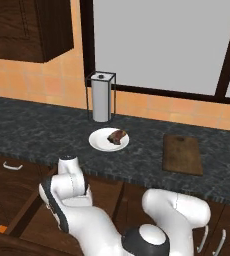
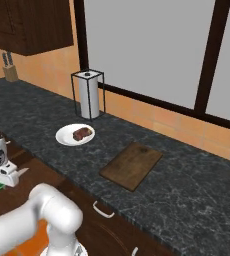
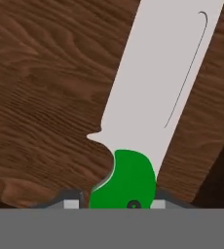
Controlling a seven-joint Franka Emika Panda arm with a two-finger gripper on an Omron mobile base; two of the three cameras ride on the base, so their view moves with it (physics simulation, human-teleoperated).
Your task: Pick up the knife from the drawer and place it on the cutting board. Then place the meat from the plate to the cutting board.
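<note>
The pincer (image 3: 121, 204) was open around the green handle of the knife (image 3: 148, 107), one finger tip on each side of it. In the hand view the pale blade ran straight ahead of the pincer, away from the tips, with the wooden floor of the drawer (image 3: 46, 87) right behind it; whether the blade touched that floor could not be told. In the right base view the pincer (image 2: 9, 175) sat low inside the open drawer, below the edge of the counter (image 2: 47, 115), with a strip of green handle showing just under it. Up on the counter, beyond the pincer and farther back toward the wall, the white plate (image 2: 67, 137) held the meat (image 2: 82, 133), and behind the plate stood the paper towel holder (image 2: 89, 94). The cutting board (image 2: 132, 165) lay flat and bare on the counter, well apart from the pincer and off to its right, past the plate. A knife block (image 2: 9, 69) stood far back on the left.
</note>
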